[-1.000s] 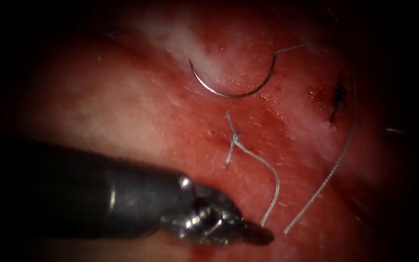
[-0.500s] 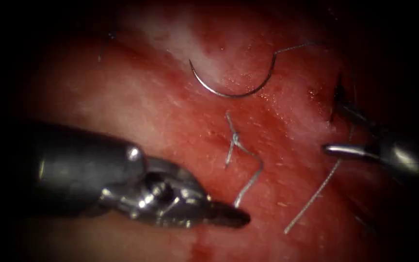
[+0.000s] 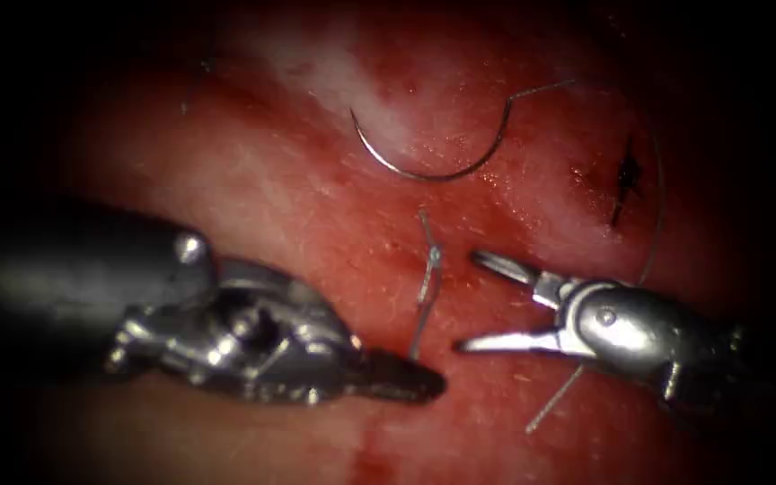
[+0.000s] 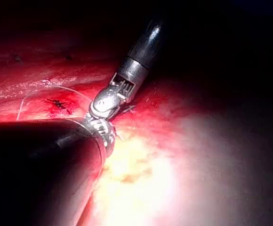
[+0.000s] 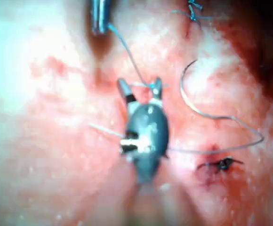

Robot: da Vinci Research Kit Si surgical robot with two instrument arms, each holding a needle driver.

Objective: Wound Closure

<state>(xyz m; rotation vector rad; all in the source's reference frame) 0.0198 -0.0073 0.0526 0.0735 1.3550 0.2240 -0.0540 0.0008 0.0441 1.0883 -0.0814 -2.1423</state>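
The needle [image 3: 433, 166], a thin curved steel arc, lies free on the tissue [image 3: 271, 180], open side up, not driven in, held by neither hand. The thread [image 3: 653, 216] leaves its right end, swings wide to the right past a dark finished stitch [image 3: 626, 180] and runs down to a loose end. A knot [image 3: 433, 256] sits lower on the cut, its tail dropping to the left hand [image 3: 406, 382], which is closed on it. The right hand [image 3: 487, 301] is spread open just right of the knot.

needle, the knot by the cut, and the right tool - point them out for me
needle [image 3: 424, 174], endoscope view, on the middle of its curve, lying free on the tissue.
knot [image 3: 434, 258], endoscope view, on the knotted thread.
right tool [image 3: 487, 302], endoscope view, midway between its open jaws' tips.
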